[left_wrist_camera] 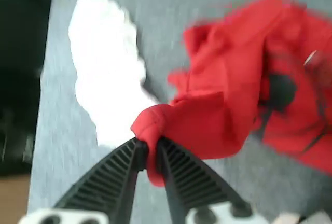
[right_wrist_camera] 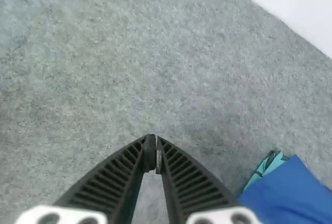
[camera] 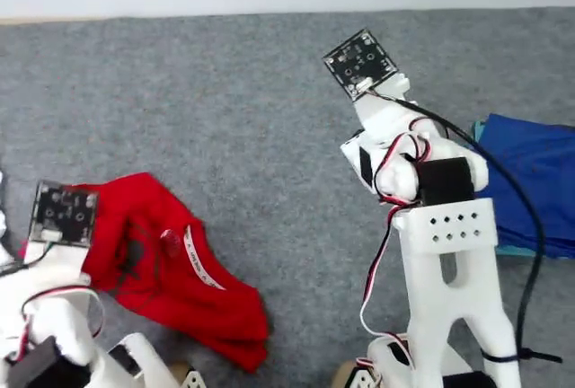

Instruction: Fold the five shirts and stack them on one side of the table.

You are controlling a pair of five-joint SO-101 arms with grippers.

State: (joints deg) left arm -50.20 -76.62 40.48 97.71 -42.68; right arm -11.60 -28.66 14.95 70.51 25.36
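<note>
We see a table covered in grey, felt-like carpet (camera: 234,92). Directly on it lies a crumpled red cotton shirt (camera: 171,271) at the near left, with a white piece of cloth (left_wrist_camera: 104,79) close beside it. At the right edge lies a folded blue fabric shirt (camera: 530,181) — a teal garment's edge (right_wrist_camera: 267,163) peeks from beneath it.

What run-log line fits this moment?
left gripper: shut on crumpled red cloth shirt | right gripper: shut, empty, over grey felt table | folded blue shirt: on table

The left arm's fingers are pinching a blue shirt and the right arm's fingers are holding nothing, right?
Not quite. The left arm's fingers pinch a red shirt, not a blue one; the left wrist view shows it. The right arm's fingers do hold nothing.
</note>
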